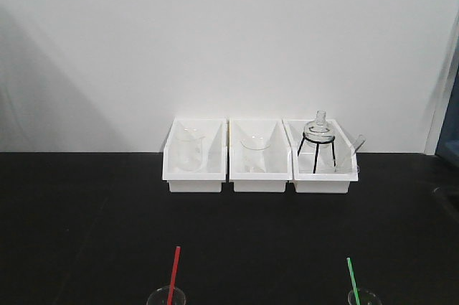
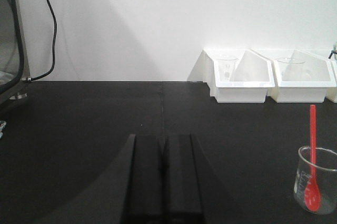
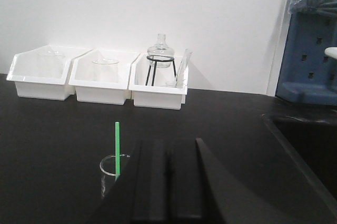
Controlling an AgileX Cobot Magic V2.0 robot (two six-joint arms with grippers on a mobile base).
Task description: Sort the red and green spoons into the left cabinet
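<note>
Nearest, in each wrist view: dark fingers pressed together, nothing held between them. The left gripper (image 2: pixel 163 145) is seen closed over the bare black table (image 2: pixel 79 129); the right gripper (image 3: pixel 168 147) is closed likewise.

The red spoon (image 2: pixel 313 145) is stood upright, bowl down, in a small clear beaker (image 2: pixel 316 187), to the right of the left gripper and apart from it. The green spoon (image 3: pixel 117 147) is stood in a second beaker (image 3: pixel 112 168), just left of the right gripper; contact cannot be told. In the front view the spoons are set well apart at the table's near edge, red left, green right.

Farther back, three white bins (image 1: pixel 259 169) are lined side by side against the white wall (image 1: pixel 215 32). Glassware is kept in each: a glass in the left and middle ones, a flask on a black tripod (image 1: pixel 317 148) in the right one.

At the left edge of the left wrist view, a sliver of grey cabinet (image 2: pixel 6 34) is seen, with a black cable (image 2: pixel 51 23) hung beside it.
</note>
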